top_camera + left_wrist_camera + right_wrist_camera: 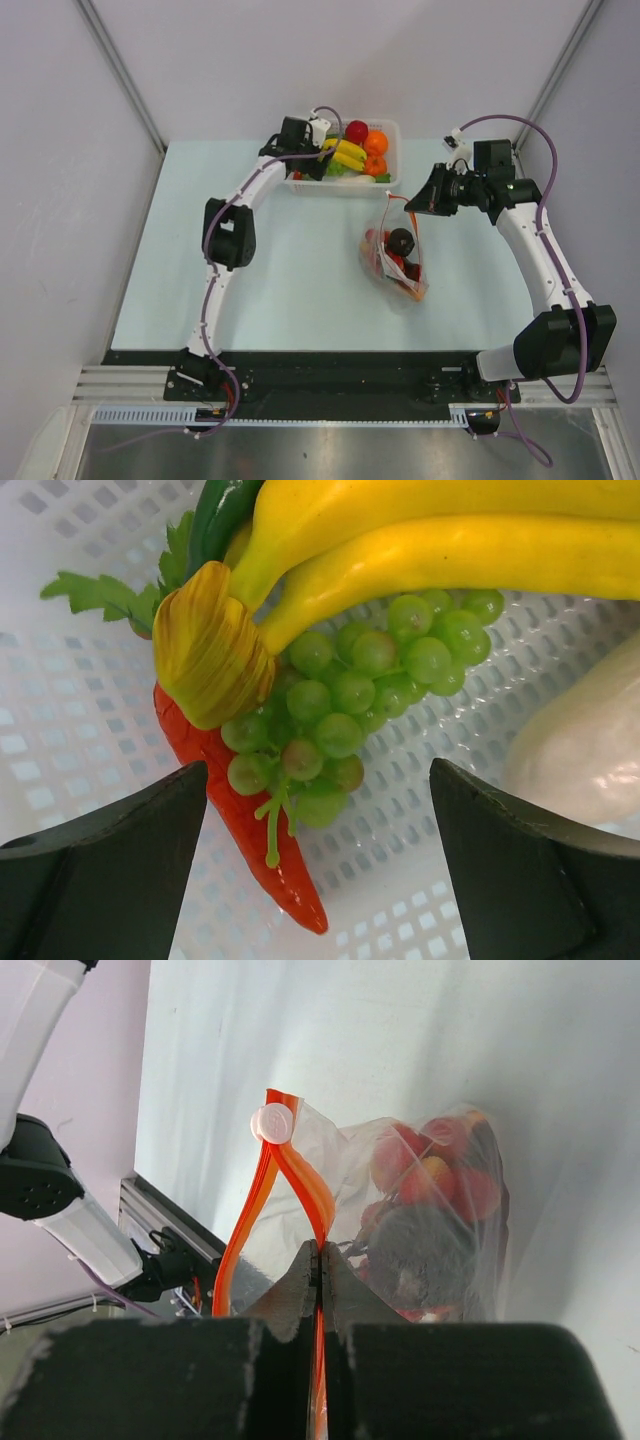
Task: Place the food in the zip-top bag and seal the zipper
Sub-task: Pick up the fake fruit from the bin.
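Your right gripper [321,1260] is clamped on the zipper [297,1172] of the zip-top bag [398,268], with the orange-red strip pinched flat in its grip. Between the grip and the white slider [271,1123] the strip's two halves bow apart. The bag's mouth is lifted toward that gripper while its body lies on the table [250,290], right of centre and near the white mesh basket [392,128]. Inside it you can see red pieces [452,1175] and a dark lump [415,1255]. Your left gripper [318,780] hangs over the basket with its jaws wide apart, holding nothing. Below it lie yellow bananas [430,550], green grapes [350,695] and a red chili pepper, the grapes partly on top of the pepper.
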You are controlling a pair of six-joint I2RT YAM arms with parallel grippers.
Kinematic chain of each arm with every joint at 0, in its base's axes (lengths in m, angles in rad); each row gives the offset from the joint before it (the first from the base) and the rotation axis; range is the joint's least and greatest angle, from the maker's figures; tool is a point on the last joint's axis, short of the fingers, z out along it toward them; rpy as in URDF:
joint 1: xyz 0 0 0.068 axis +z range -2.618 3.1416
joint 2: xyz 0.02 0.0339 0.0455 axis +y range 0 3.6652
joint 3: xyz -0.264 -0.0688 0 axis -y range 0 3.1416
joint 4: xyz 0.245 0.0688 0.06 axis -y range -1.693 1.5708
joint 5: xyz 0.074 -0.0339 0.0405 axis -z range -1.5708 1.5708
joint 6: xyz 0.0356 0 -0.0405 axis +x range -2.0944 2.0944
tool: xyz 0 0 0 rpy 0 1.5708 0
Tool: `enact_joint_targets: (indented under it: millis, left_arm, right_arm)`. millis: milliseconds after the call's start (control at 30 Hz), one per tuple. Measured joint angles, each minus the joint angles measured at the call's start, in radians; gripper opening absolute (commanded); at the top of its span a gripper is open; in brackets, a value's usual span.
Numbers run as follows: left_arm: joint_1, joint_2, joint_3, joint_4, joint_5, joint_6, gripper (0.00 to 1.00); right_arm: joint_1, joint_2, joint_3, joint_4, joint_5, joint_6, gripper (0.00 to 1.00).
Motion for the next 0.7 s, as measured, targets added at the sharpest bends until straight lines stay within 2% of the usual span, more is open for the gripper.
enact_joint_targets:
  millis: [167,267,367,400,467,500,700]
  left_arm:
    - [-0.015,0.031,0.018,-0.002,-0.031,0.144,0.94]
    - [-0.035,0.038,0.015,-0.006,-0.072,0.260,0.88]
    - [-0.052,0.049,0.015,-0.016,-0.105,0.359,0.75]
    - [-0.057,0.054,0.014,-0.022,-0.106,0.386,0.64]
    - [-0.066,0.066,0.014,-0.020,-0.113,0.437,0.54]
    - [-0.069,0.070,0.014,-0.021,-0.117,0.455,0.45]
    - [-0.073,0.070,0.014,-0.010,-0.110,0.526,0.17]
  right_arm:
    - [0.000,0.002,0.000,0.001,0.005,0.003,0.00]
    - [0.000,0.002,0.000,0.001,0.008,0.006,0.00]
    - [-0.001,0.002,0.000,0.001,0.014,0.006,0.00]
    - [-0.001,0.002,0.000,0.001,0.016,0.006,0.00]
    - [-0.001,0.002,0.000,0.001,0.018,0.006,0.00]
    - [-0.002,0.002,0.000,0.001,0.019,0.006,0.00]
    - [-0.008,0.002,0.000,0.001,0.022,0.006,0.00]
